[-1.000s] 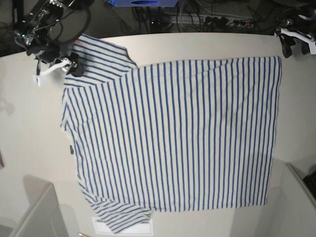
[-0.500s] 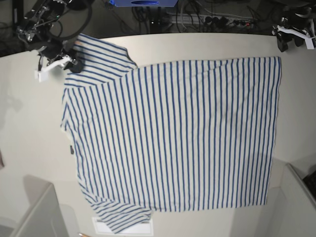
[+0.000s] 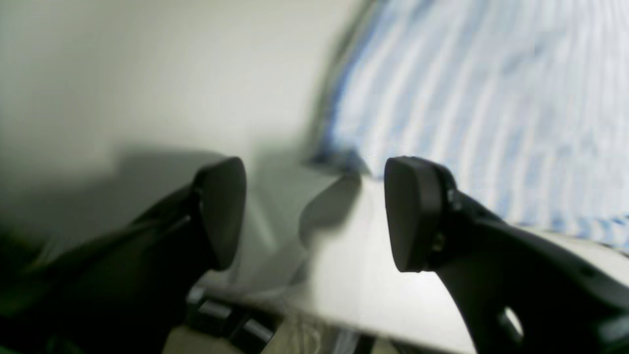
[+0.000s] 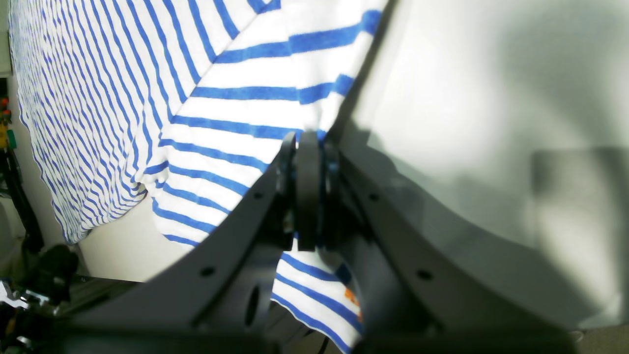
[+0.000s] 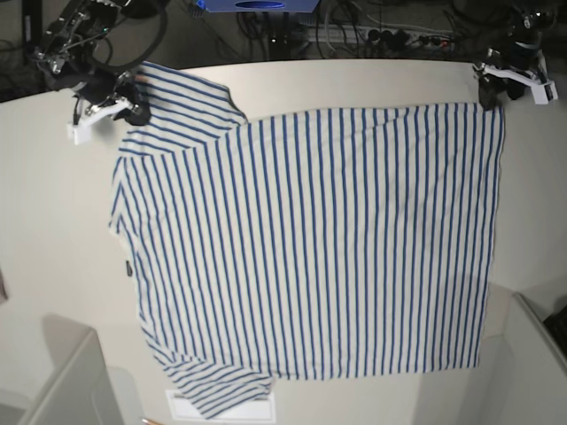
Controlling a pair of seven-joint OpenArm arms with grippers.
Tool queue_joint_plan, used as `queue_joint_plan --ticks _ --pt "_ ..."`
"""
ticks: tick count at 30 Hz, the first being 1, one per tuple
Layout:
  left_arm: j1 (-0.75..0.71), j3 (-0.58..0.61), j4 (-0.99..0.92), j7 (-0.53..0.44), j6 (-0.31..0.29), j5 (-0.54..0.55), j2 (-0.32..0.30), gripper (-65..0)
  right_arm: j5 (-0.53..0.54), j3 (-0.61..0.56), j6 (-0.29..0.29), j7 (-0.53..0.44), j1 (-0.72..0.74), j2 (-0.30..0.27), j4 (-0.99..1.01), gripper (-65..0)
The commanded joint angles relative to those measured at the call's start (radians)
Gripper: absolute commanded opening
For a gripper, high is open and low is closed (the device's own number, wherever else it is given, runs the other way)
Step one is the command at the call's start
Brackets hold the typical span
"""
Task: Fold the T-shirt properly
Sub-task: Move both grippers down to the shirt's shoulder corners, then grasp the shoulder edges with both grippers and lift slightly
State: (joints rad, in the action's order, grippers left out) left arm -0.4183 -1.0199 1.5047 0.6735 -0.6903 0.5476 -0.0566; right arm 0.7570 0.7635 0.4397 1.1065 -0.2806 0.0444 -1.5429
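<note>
Compared with the earlier base frames, the right gripper, at the upper left of the base view, was seen drawn up tighter against the sleeve, and its jaws, apart a moment before, were pressed together. The left gripper, at the upper right, had been brought down and inward from the table's far edge to the shirt's top right corner.

The large white short-sleeved cotton T-shirt with thin blue stripes was laid flat across the middle of the pale, smooth table, its body unchanged in place.

In the right wrist view the black fingers were shown closed flat together on the sleeve edge of the T-shirt, with striped cloth pinched between them and a small orange mark visible just below. In the left wrist view the left gripper was held well open, two rounded matte black pads standing apart with bare table between them and nothing gripped; the corner of the shirt lay just beyond them.

The left wrist picture was heavily blurred, so the stripes were reduced to soft bands, but the gripper was clearly not touching the cloth. The lower sleeve partly covered a white rectangular sheet at the bottom edge of the base frame. Dark cables were crowded behind the table.
</note>
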Motion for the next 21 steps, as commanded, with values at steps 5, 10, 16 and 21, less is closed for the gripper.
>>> queue_joint_plan --ticks 5,10,16,21 --pt "0.002 0.049 0.006 0.001 -0.008 0.001 -0.009 -22.5 -0.109 -0.003 -0.011 0.073 -0.018 0.002 0.008 -65.0" --pt "0.048 0.063 -0.045 0.001 -0.008 0.001 -0.005 -22.5 -0.109 -0.003 -0.011 0.070 -0.018 0.002 0.008 -65.0" --pt "0.081 0.062 -0.128 0.001 -0.008 0.001 -0.005 -27.8 -0.109 -0.003 -0.011 0.067 -0.018 0.002 0.009 -65.0" --pt "0.089 0.062 -0.135 0.001 -0.008 0.001 -0.007 -46.1 -0.109 -0.003 -0.011 0.065 -0.018 0.002 0.011 -65.0"
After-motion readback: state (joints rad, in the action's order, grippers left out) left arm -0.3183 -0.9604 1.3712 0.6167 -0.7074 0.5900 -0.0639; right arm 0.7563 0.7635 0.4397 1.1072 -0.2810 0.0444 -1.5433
